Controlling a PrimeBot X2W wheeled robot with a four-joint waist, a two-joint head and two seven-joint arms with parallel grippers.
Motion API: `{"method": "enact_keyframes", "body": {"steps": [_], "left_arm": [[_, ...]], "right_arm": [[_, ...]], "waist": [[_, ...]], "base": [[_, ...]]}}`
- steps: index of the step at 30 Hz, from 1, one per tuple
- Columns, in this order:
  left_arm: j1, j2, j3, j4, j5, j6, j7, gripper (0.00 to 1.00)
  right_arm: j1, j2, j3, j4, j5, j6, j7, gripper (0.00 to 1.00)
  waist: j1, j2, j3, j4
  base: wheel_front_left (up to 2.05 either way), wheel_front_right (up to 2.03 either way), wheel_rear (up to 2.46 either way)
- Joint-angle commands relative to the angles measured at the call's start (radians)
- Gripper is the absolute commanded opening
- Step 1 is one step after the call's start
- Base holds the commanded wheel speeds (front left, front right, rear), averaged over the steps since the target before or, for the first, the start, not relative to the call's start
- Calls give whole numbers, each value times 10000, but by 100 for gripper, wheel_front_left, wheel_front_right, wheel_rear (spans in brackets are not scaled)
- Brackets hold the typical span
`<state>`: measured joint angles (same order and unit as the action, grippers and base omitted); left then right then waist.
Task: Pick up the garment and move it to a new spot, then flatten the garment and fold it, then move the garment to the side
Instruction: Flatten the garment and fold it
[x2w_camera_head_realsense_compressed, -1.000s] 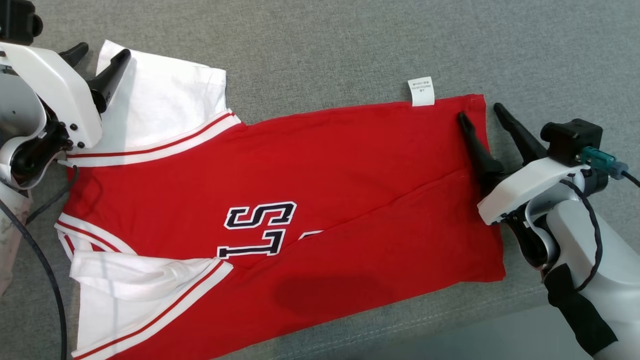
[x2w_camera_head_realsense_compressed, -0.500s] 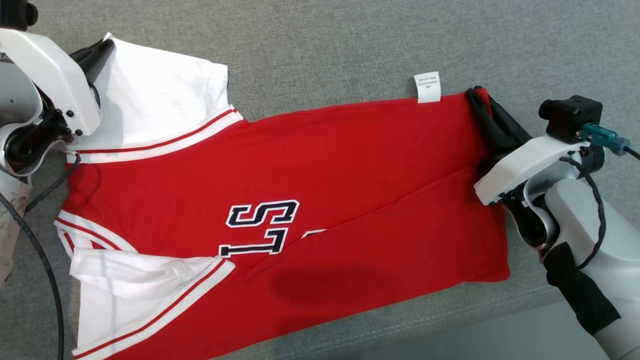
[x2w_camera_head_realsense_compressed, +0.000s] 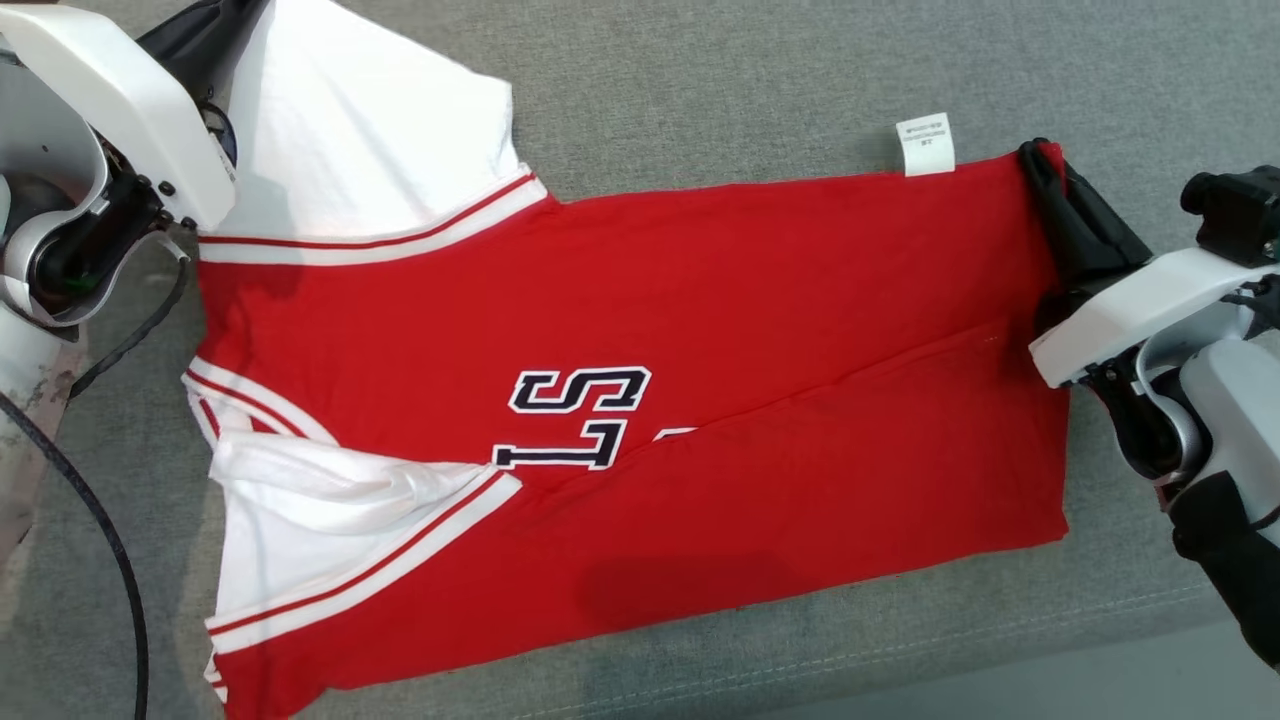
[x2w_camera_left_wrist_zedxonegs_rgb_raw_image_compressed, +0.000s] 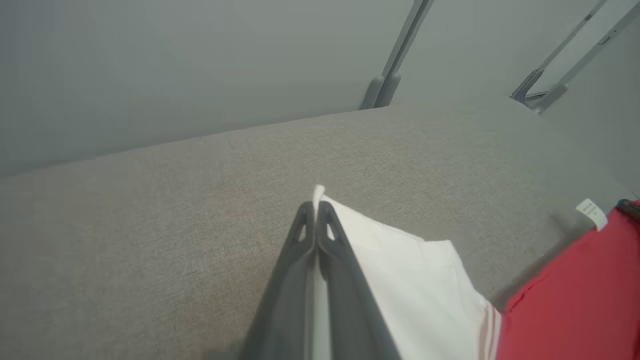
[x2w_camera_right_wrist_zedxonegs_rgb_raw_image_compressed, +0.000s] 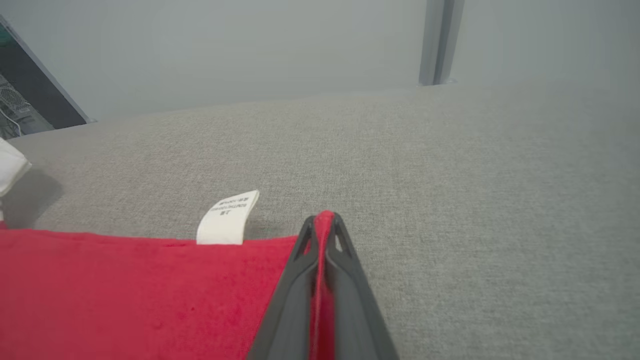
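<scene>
head view | 1 garment (x2w_camera_head_realsense_compressed: 640, 300) | 1 tag (x2w_camera_head_realsense_compressed: 924, 143) | left pincer (x2w_camera_left_wrist_zedxonegs_rgb_raw_image_compressed: 315, 209), right pincer (x2w_camera_head_realsense_compressed: 1038, 155) clamped

You see the garment (x2w_camera_head_realsense_compressed: 760, 290) as soft, matt red-and-white cloth with a smooth white label (x2w_camera_head_realsense_compressed: 925, 143), on coarse matt grey woven upholstery (x2w_camera_head_realsense_compressed: 700, 80), while the fingers (x2w_camera_right_wrist_zedxonegs_rgb_raw_image_compressed: 295, 290) of the right gripper (x2w_camera_right_wrist_zedxonegs_rgb_raw_image_compressed: 324, 219) look like dull dark plastic and the arm shell (x2w_camera_head_realsense_compressed: 110, 100) at upper left is glossy white plastic.

Bare grey fabric surface (x2w_camera_head_realsense_compressed: 750, 80) beyond the garment (x2w_camera_head_realsense_compressed: 700, 300)
</scene>
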<state>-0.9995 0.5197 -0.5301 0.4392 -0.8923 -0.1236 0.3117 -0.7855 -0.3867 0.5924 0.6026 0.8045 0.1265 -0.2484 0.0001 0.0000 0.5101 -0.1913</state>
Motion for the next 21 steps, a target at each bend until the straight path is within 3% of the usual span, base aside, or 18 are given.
{"method": "enact_keyframes", "body": {"steps": [1, 10, 14, 21], "left_arm": [[-310, 601, 289, -587, -34, -68, -226, 0], [1363, 1303, 80, -2919, 79, 63, -1038, 0], [2663, 1662, 76, -4313, 161, 507, -1372, 0], [5164, 2249, 270, -6670, 295, 1686, -2130, 0]], "right_arm": [[503, -420, 122, -377, 138, 42, -133, 0], [1558, -1613, 298, -1408, 650, 42, -133, 0], [2235, -2118, 110, -1974, 754, 42, -133, 0], [3588, -2825, -585, -2714, 922, 42, -132, 0]], "waist": [[-1, 0, -117, 187], [-1, 0, -552, 845], [-1, 0, -782, 1149], [-1, 0, -1260, 1560]], "base": [[0, 0, 0], [0, 0, 0], [0, 0, 0], [0, 0, 0]]}}
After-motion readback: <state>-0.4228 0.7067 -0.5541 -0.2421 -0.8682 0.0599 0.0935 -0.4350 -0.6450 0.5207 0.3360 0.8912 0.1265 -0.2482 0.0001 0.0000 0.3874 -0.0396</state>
